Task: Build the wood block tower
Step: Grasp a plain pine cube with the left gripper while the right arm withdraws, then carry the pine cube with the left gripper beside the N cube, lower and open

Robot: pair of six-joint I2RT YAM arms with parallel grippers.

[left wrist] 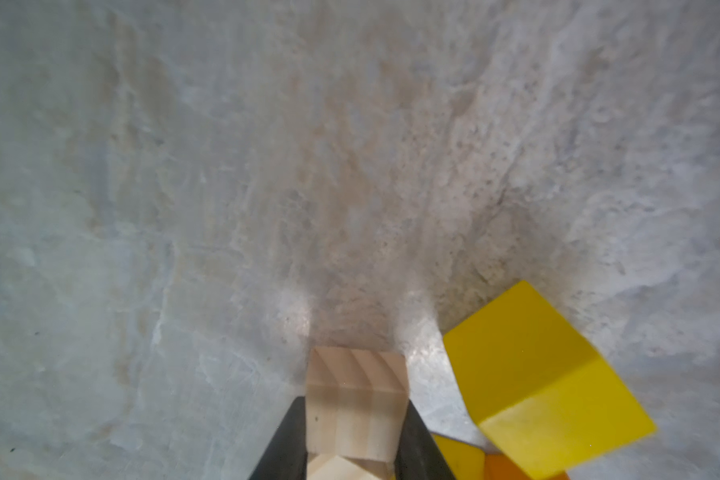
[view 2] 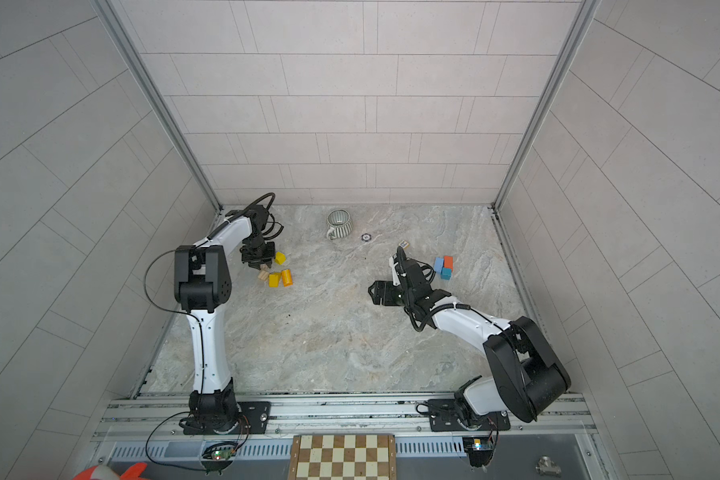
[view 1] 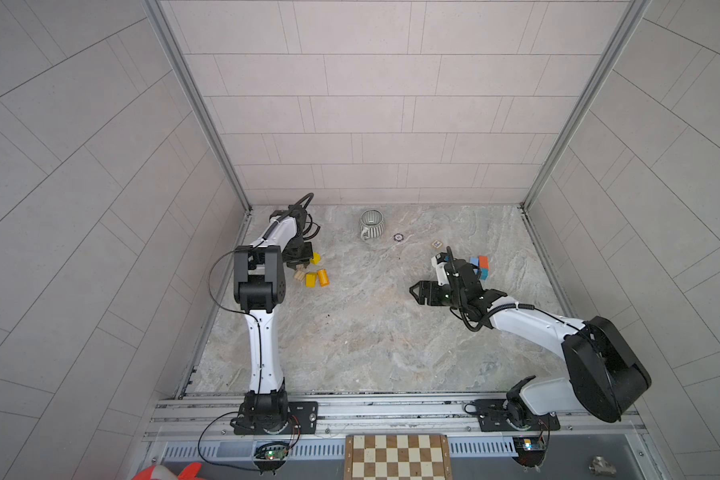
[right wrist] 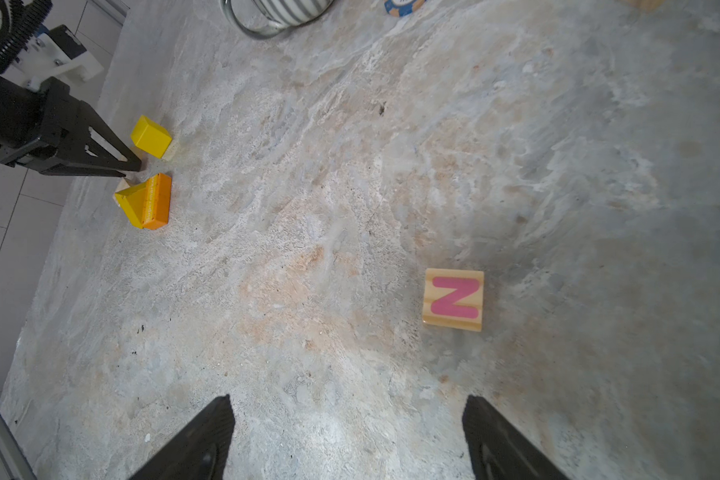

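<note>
Cube [left wrist: 356, 399] of grained wood between fingers [left wrist: 289, 444]

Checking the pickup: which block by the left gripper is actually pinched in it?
The plain bare-wood block, clamped in the left gripper. The yellow cube and orange piece beside it lie free.

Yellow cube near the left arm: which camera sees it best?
The left wrist view: the yellow cube looms large, two faces clear. The right wrist view shows it whole but small; both top views show a tiny speck.
</note>
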